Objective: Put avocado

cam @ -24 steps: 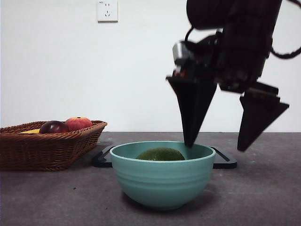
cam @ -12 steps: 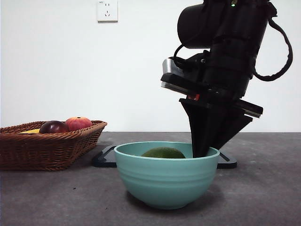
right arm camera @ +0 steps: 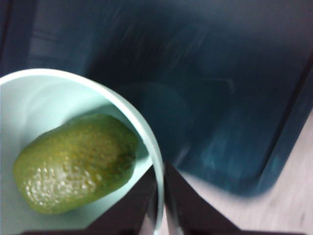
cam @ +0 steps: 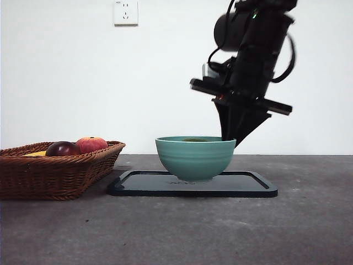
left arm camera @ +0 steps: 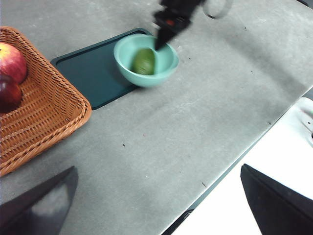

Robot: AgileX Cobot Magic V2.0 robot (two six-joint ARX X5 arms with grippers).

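The avocado (right arm camera: 76, 161) lies inside the teal bowl (cam: 196, 157); in the front view only its top (cam: 194, 139) shows over the rim. My right gripper (cam: 231, 141) is shut on the bowl's rim (right arm camera: 142, 132), one jaw inside and one outside. It holds the bowl low over the dark tray (cam: 242, 185); I cannot tell whether the bowl touches the tray. The left wrist view shows the bowl (left arm camera: 146, 78), the avocado (left arm camera: 144, 61) and the tray (left arm camera: 93, 78) from afar. My left gripper (left arm camera: 156, 205) is open and empty, high above the table's near side.
A wicker basket (cam: 55, 171) stands at the left with a red-orange fruit (cam: 91, 144) and a dark maroon fruit (cam: 62, 148). It also shows in the left wrist view (left arm camera: 34, 122). The grey table's edge (left arm camera: 230, 161) is near the left gripper.
The right gripper closed on the bowl's rim, then carried the bowl with the avocado away from the table's front to over the dark tray. The basket has not moved.
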